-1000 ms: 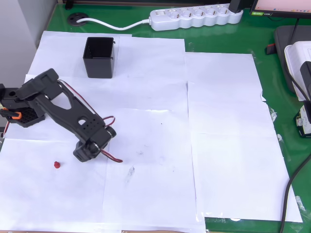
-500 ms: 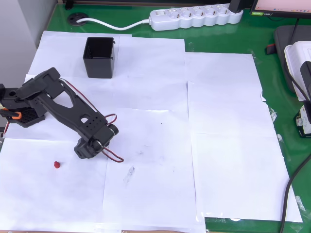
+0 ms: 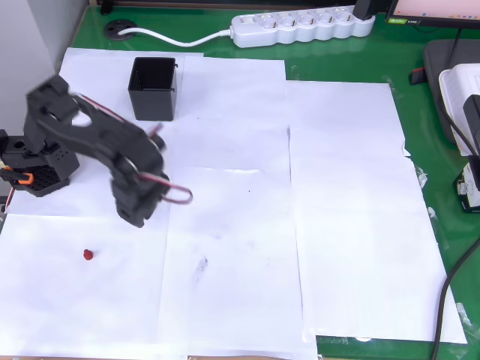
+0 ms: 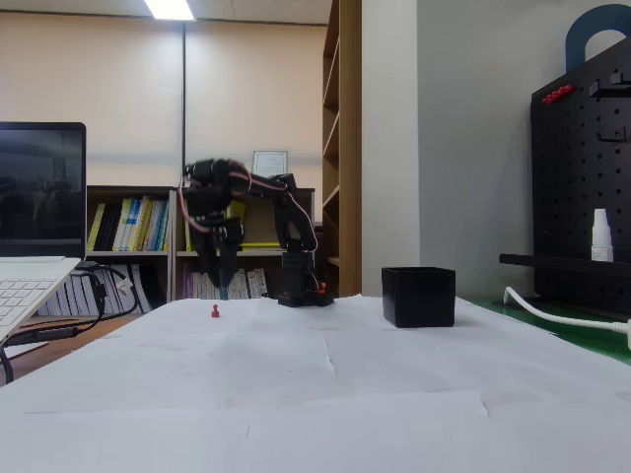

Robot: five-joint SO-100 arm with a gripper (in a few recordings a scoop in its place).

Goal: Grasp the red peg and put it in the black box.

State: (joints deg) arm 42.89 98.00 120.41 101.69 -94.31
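Note:
The red peg (image 3: 88,254) (image 4: 215,311) lies alone on the white paper at the lower left of the overhead view. My gripper (image 3: 136,215) (image 4: 224,284) hangs above the paper, pointing down, up and to the right of the peg and not touching it. It is motion-blurred in the overhead view, and whether its fingers are parted is unclear. The black box (image 3: 154,88) (image 4: 419,296) stands upright with its top open at the upper left of the overhead view, well away from both peg and gripper.
White paper sheets (image 3: 345,225) cover a green table. A white power strip (image 3: 304,25) and its cable run along the far edge. My arm's base (image 3: 34,169) sits at the left edge. A laptop (image 4: 30,286) stands at the left of the fixed view.
My arm has risen and folded back toward its base. The gripper has moved up the overhead picture, farther from the red peg. Peg and box have not moved.

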